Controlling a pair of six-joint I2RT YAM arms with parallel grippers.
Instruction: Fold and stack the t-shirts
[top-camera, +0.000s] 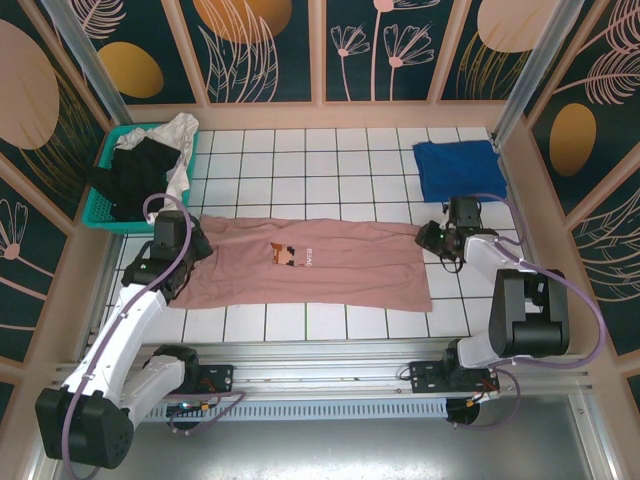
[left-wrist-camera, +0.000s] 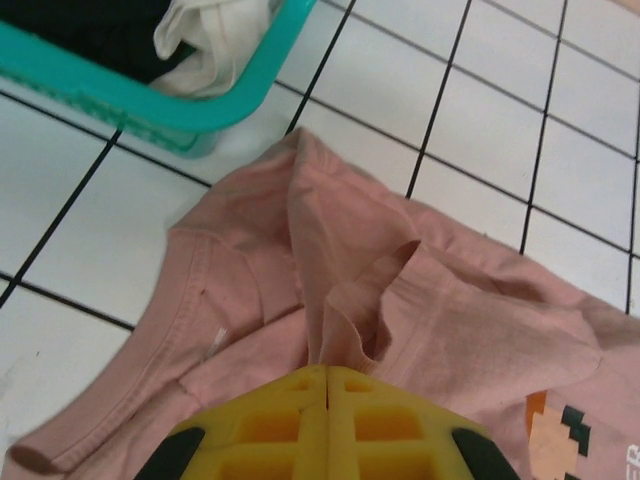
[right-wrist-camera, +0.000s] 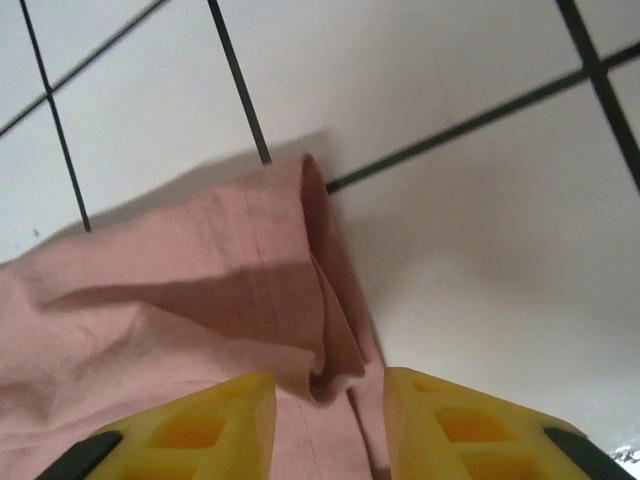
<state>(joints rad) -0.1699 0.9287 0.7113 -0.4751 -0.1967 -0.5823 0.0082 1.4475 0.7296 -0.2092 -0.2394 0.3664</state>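
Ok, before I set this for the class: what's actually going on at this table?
Two robot arms are working on a pink t-shirt spread flat across the tiled table. The left gripper is shut on a pinch of cloth near the collar. The right gripper is open, with its fingers either side of the hem corner at the other end. A blue t-shirt sits folded at the far right. A black t-shirt and a white t-shirt lie heaped in the teal basket.

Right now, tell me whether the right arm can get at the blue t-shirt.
Probably yes. The blue t-shirt lies beyond the right arm on bare tiles, nothing between, and its jaws stand open at the pink t-shirt.
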